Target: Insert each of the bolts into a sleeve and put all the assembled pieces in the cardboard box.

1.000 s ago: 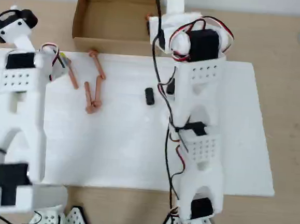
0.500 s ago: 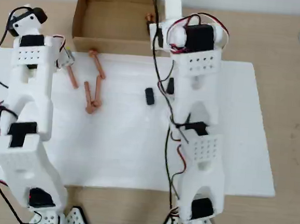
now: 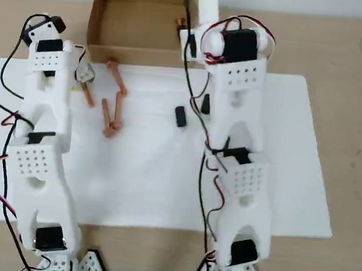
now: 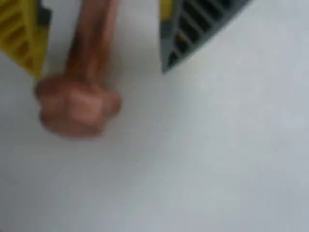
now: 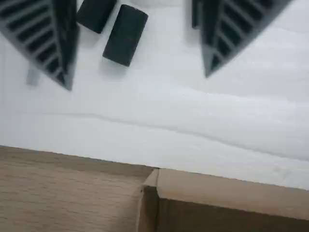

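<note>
Several copper-coloured bolts lie on the white mat [image 3: 139, 182] near the cardboard box [image 3: 137, 19]. My left gripper [image 3: 83, 77] is open and low over the leftmost bolt [image 3: 87, 94]. In the left wrist view that bolt [image 4: 86, 58] lies between the yellow finger [image 4: 19, 34] and the dark finger [image 4: 193, 29], with a gap on the dark side. Two black sleeves [image 3: 180, 116] [image 3: 205, 103] lie mid-mat. My right gripper [image 5: 137, 53] is open well above the mat, with both sleeves [image 5: 125, 34] [image 5: 95, 12] seen between its fingers.
Three more bolts [image 3: 117, 78] [image 3: 118, 108] [image 3: 106, 117] lie between the arms. The box's corner [image 5: 217, 198] sits on the wooden table [image 5: 67, 193] just beyond the mat's far edge. A small copper-coloured piece [image 3: 179, 23] shows at the box's right wall.
My left arm has stretched toward the far side, bringing its gripper down around the leftmost bolt. The right arm has shifted slightly toward the box.
</note>
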